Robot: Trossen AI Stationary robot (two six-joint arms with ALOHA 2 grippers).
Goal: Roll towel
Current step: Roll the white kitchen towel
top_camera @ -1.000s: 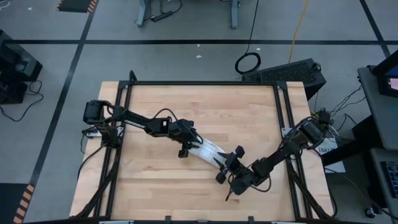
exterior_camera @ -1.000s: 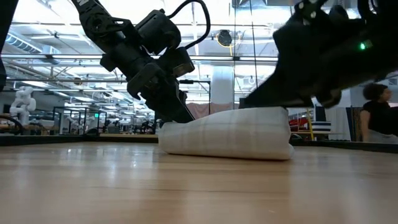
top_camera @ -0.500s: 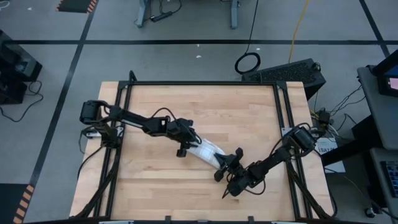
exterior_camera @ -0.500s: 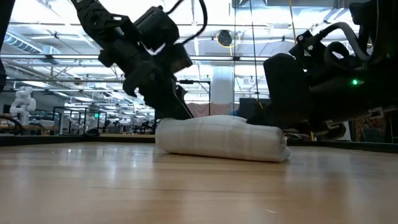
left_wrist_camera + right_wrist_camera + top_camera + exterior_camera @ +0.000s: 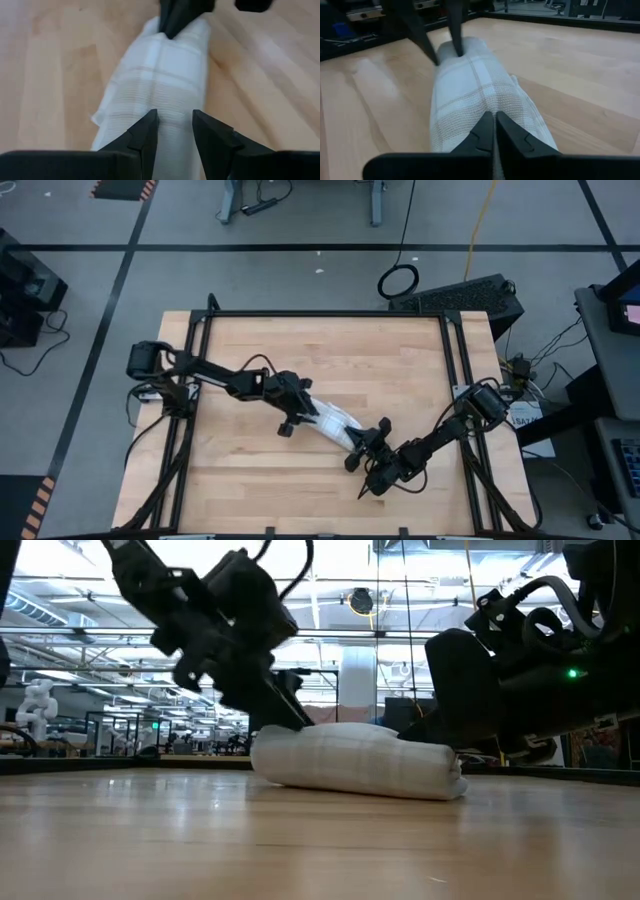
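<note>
Gripping opposite ends of the rolled towel (image 5: 330, 421), left end effector (image 5: 300, 402) straddles it; right end effector (image 5: 362, 442) pinches closed.

there was one towel (image 5: 331, 420), white with grey lines, rolled up. there was one wooden worktop (image 5: 390, 365) under it. there were two dark arms, and each arm had one end effector, so two in all: the left end effector (image 5: 300, 402) and the right end effector (image 5: 352, 438). each end effector had two fingers, so four fingers in all. on the floor past the worktop lay one black ring of cable (image 5: 399, 280).
</note>
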